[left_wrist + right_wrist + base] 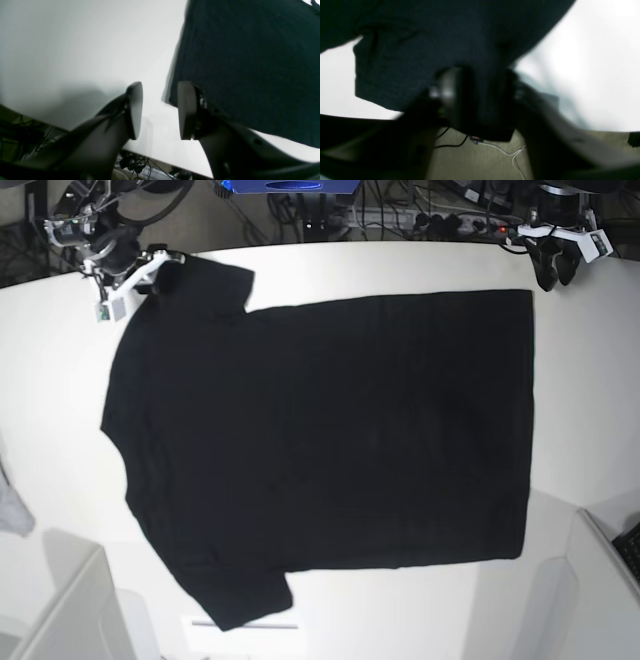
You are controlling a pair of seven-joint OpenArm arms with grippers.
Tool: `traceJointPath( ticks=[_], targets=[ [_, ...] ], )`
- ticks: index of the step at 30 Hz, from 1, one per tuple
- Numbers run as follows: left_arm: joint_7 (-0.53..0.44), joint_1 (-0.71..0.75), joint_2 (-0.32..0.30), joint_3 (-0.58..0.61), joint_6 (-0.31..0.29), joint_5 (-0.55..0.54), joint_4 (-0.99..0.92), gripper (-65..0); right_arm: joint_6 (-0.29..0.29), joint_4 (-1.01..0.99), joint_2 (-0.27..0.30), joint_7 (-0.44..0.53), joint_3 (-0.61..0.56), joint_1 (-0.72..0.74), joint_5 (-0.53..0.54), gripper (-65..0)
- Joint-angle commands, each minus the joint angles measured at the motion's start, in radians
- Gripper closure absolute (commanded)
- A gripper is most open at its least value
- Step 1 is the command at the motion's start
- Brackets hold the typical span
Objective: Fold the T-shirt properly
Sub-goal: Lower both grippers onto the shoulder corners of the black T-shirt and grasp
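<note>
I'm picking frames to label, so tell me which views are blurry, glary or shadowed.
Right wrist view: heavily smeared, the right gripper and T-shirt soft, table blown out white. Left wrist view: mild blur, the left gripper casting a grey shadow. Base view: sharp and evenly lit.

left gripper point(158, 111): showing smooth matte-black oval finger pads point(135, 110) | right gripper point(477, 100): appearing dark, blurred | arms wearing white casings

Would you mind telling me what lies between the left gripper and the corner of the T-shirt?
Only bare white table. In the left wrist view, the left gripper stands open beside the T-shirt corner, holding nothing.
</note>
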Motion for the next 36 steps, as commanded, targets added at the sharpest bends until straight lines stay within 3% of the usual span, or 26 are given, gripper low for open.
traceJointPath(
  ticks=[1, 2, 6, 11, 14, 20, 29, 36],
  targets=[
    [-0.024, 0.016, -0.005, -0.006, -0.005, -0.009, 0.013, -22.9, 0.005, 0.002, 0.002, -0.032, -0.001, -0.009, -0.019, -3.9],
    [-0.024, 0.016, -0.005, -0.006, -0.005, -0.01, 0.013, -22.9, 0.005, 0.002, 0.002, -0.032, -0.001, -0.009, -0.019, 0.0],
    [-0.004, 0.009, -0.005, -0.007, -0.005, -0.01, 0.009, -23.0, 0.005, 0.002, 0.003, -0.032, -0.001, -0.009, -0.019, 0.0],
    [0.261, -0.094, 0.001, -0.067, -0.008, -0.012, 0.001, -23.0, 0.005, 0.002, 0.017, -0.032, -0.001, -0.009, -0.019, 0.0],
    [0.396, -0.172, 0.036, -0.125, -0.009, -0.012, 0.0, -23.2, 0.005, 0.002, 0.017, -0.032, -0.001, -0.009, -0.019, 0.0],
    [0.551, -0.252, 0.048, -0.147, -0.009, -0.007, -0.003, -23.2, 0.005, 0.002, 0.019, -0.032, -0.001, -0.011, -0.019, 0.0],
    [0.579, -0.301, 0.053, -0.139, -0.009, -0.004, -0.02, -23.2, 0.005, 0.002, 0.019, -0.032, -0.001, -0.009, -0.019, 0.0],
    [0.577, -0.303, 0.053, -0.058, -0.009, -0.007, -0.063, -22.1, 0.005, 0.004, 0.019, -0.032, -0.004, -0.009, -0.019, 0.0]
  ],
)
